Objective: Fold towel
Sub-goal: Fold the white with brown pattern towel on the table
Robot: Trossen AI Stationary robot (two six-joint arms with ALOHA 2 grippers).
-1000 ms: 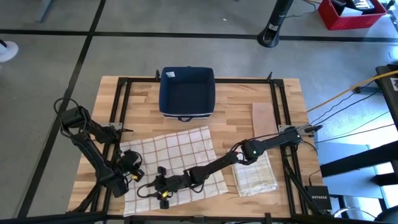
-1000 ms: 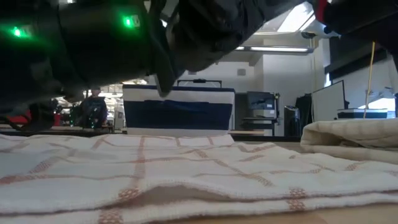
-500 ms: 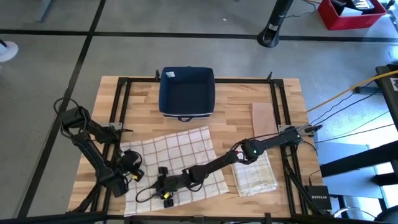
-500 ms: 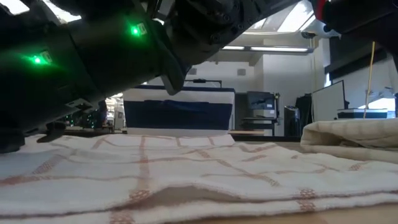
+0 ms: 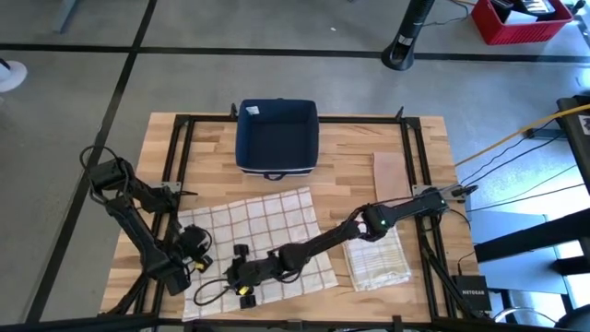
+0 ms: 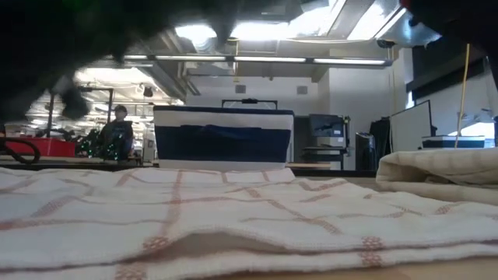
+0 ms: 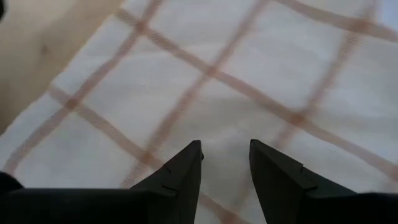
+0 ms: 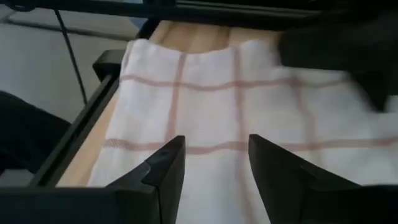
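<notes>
The checked towel lies flat on the tabletop — one fold made already. The left gripper and right gripper hover over its near edge, fingers parted and empty; grasping and further folding remain, I judge.

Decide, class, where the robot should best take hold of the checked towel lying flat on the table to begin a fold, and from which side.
Probably at its near corners. The checked towel lies flat, so only its edges offer a lip to pinch. Both open grippers, left gripper and right gripper, hang over the near-left part. Come down from above at the near edge, which looks slightly raised in the low view.
</notes>
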